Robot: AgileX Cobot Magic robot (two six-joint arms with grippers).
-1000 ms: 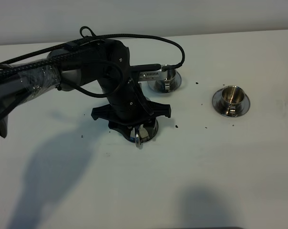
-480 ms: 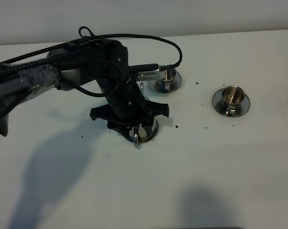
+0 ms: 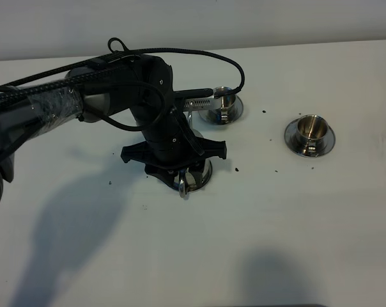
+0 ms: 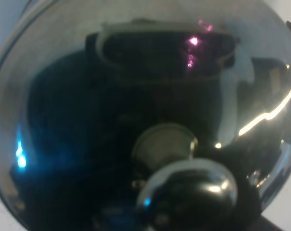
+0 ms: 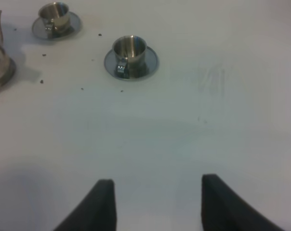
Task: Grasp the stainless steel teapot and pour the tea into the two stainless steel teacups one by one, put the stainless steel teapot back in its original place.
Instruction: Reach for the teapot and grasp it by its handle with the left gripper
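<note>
Probably the grasp step: left gripper (image 3: pixel 180 171) down over teapot (image 4: pixel 145 115), upright mid-table (image 3: pixel 276 243), near nearest cup (image 3: pixel 222 105). Left jaws hidden, so cannot tell their state. Right gripper (image 5: pixel 157 202) idle, jaws apart. Next: firm hold on handle (image 3: pixel 183 187), then level lift. Versus half a second ago: hardly any shift, spout (image 3: pixel 190 119) slightly more exposed.

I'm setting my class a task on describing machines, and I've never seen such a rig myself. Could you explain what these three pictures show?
It is a robot with two arms. The wide picture comes from a camera mounted high; the other two come from a camera on each wrist. On the white table stand a steel teapot and two steel teacups on saucers. The left arm hangs right over the teapot, so its wrist camera sees only the shiny lid and knob. Whether it grips the pot cannot be seen. The right arm's fingers are open and hold nothing.
</note>
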